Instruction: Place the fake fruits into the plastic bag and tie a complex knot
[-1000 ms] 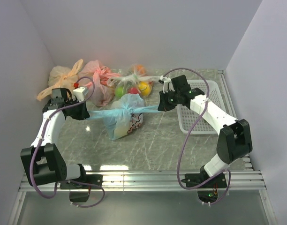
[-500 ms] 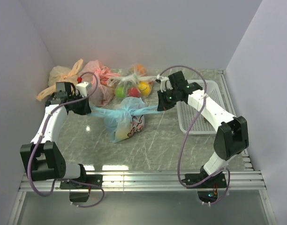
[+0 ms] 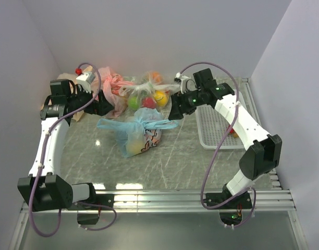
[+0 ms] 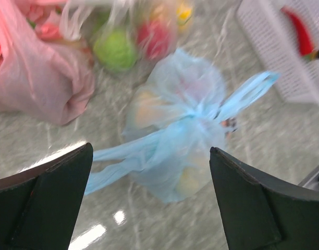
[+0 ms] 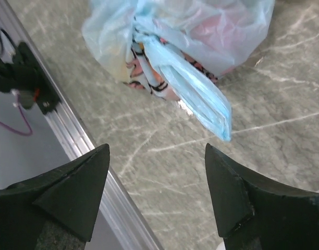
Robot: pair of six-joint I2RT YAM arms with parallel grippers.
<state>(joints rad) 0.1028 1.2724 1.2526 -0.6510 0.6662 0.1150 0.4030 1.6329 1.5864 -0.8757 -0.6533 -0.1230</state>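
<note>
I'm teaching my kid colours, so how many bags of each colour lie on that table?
Light blue bag: 1
Pink bag: 1
Clear bag: 1
Total: 3 in plain view; the left arm may hide more.

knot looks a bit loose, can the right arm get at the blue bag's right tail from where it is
Probably yes. The right gripper is open close to the tail, which sticks out from the knot with nothing covering it. The white basket sits off to the side.
</note>
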